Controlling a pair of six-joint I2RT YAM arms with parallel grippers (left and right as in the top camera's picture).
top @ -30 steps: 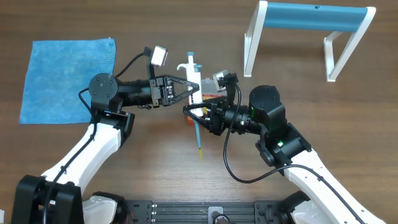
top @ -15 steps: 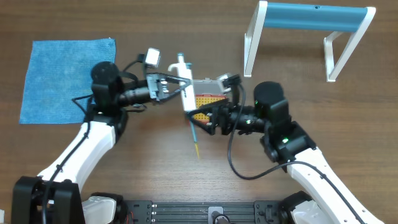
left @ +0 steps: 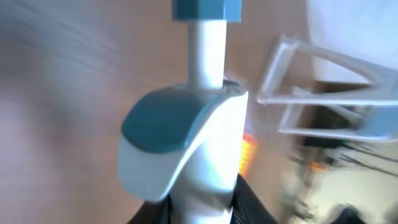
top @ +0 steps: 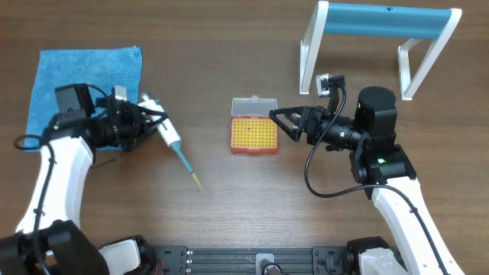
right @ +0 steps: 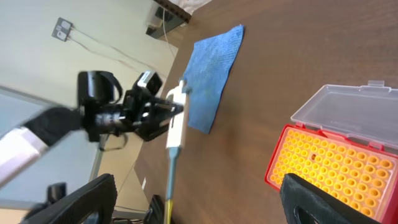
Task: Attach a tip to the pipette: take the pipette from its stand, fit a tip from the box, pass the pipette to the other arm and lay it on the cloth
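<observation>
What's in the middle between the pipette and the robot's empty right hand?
The tip box, with its lid open, lies between the pipette and the right gripper. The top view shows it best.

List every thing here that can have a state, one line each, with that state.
pipette: gripped by the left claw, yellow tip fitted, not yet on the cloth.
left claw: shut on the pipette.
right claw: open, empty.
tip box: lid open.
cloth: spread flat, nothing laid on it.
stand: upright, empty.
</observation>
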